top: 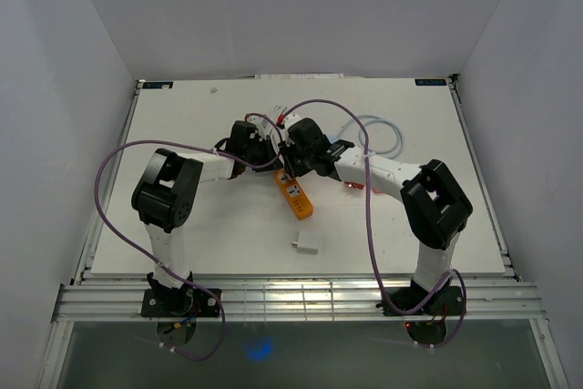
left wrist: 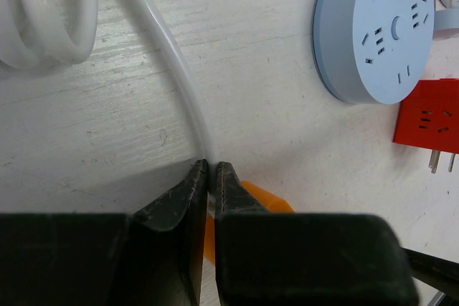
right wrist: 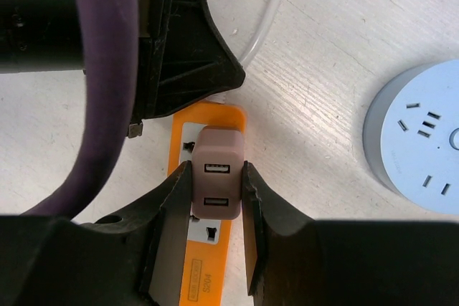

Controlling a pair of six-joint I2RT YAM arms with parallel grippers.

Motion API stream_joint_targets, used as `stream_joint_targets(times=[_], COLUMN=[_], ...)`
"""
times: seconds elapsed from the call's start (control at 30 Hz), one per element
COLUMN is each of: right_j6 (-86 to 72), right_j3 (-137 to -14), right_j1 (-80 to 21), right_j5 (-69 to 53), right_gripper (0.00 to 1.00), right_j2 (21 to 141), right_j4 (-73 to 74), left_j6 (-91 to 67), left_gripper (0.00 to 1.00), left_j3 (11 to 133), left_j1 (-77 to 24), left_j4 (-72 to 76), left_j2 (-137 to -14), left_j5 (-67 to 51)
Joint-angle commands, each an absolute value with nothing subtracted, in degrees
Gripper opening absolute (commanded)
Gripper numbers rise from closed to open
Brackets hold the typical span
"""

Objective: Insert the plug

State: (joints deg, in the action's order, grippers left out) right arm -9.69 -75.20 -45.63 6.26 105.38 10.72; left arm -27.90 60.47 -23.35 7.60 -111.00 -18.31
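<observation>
**Top view.** Both arms converged mid-surface (top: 228,243) over the power strip (top: 297,198), orange. Long axis of it: far-left to near-right, cord end away from the bases. Right gripper (top: 293,168) directly above the far half. Left gripper (top: 262,141) just past the far end, slightly left. No sight of the plug from here, hidden under the right wrist. White adapter (top: 307,244) lying apart, nearer the bases, not involved.

**Left wrist view.** Left gripper (left wrist: 211,170) pinched fully closed on the white cord (left wrist: 179,84), right where it leaves the power strip (left wrist: 265,197). Probably anchoring duty only. Round blue socket (left wrist: 376,26) and red adapter (left wrist: 430,116) off to the side, untouched.

**Right wrist view.** Right gripper (right wrist: 215,177) closed part-way on the plug (right wrist: 219,191), a beige USB charger block. Pads flat on its two sides, USB ports facing the camera. Sitting square over the power strip (right wrist: 208,245), most likely on the far one of its two outlets. Long side of the plug in line with the strip's long axis.

Can't tell whether the prongs are in or only resting at the slots. Judging by alignment:
- **Next move:** straight push down, no sideways correction.
- **Main risk:** plug tilting in the grip, or the power strip sliding.
</observation>
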Motion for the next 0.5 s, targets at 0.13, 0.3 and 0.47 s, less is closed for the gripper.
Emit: stream_joint_targets(times=[0.13, 0.3, 0.47], right_j6=[-4.40, -4.22, -4.22], right_j3=[-75.85, -78.05, -76.56], right_j1=[-45.62, -45.53, -45.53], right_j5=[4.58, 4.13, 5.09], right_gripper=[0.08, 0.08, 0.08], right_j2=[110.30, 114.26, 114.17], right_j4=[18.01, 21.44, 21.01], left_j6=[-26.81, -26.81, -26.72], left_gripper=[0.17, 0.17, 0.17], left_j3=[61.35, 61.44, 61.44], left_j1=[-23.55, -23.55, -23.55], left_j4=[6.06, 6.15, 5.98], left_j2=[-109.60, -109.86, -109.78], left_j5=[-17.84, -17.84, -17.67])
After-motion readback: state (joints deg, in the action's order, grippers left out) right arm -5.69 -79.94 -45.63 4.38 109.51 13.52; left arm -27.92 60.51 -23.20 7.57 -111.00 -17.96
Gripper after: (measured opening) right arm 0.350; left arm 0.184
